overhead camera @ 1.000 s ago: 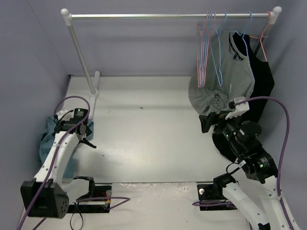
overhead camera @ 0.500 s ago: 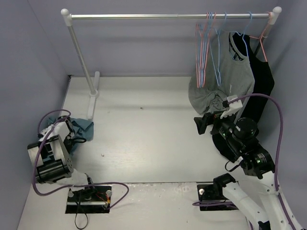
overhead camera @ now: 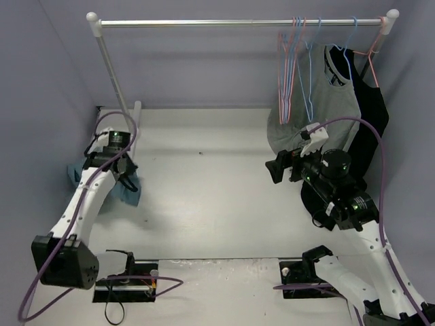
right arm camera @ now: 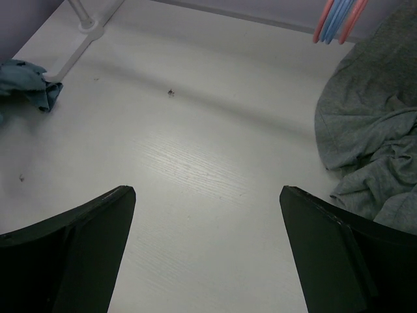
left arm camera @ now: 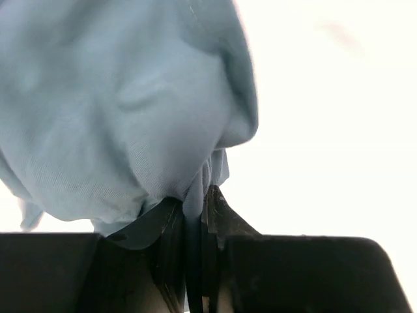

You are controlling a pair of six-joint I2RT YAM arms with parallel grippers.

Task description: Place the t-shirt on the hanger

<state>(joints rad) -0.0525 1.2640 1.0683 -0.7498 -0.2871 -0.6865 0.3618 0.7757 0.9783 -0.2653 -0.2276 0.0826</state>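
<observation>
The teal-blue t-shirt (overhead camera: 130, 193) is bunched at the table's left side, and a fold of it is pinched in my left gripper (overhead camera: 125, 178), which is shut on the cloth. In the left wrist view the t-shirt (left arm camera: 124, 111) fills the upper left, gathered into the closed left gripper (left arm camera: 195, 199). The salmon-pink hanger (overhead camera: 283, 71) hangs on the rail at the back right, among others. My right gripper (overhead camera: 275, 170) is open over the table right of centre, holding nothing. Its view shows the right gripper (right arm camera: 207, 202) above bare table, the t-shirt (right arm camera: 27, 79) far left and hanger bottoms (right arm camera: 335, 14) at the top.
A clothes rail (overhead camera: 238, 22) spans the back on a white post (overhead camera: 117, 88) with a foot at the left. A grey shirt (overhead camera: 319, 119), a black garment (overhead camera: 372, 115) and light-blue wire hangers (overhead camera: 311, 75) hang at its right end. The grey shirt (right arm camera: 371, 130) is close to my right gripper.
My left gripper went from open to shut on the t-shirt and has pulled it up and right from its heap. The right arm reached a little further left and forward.
</observation>
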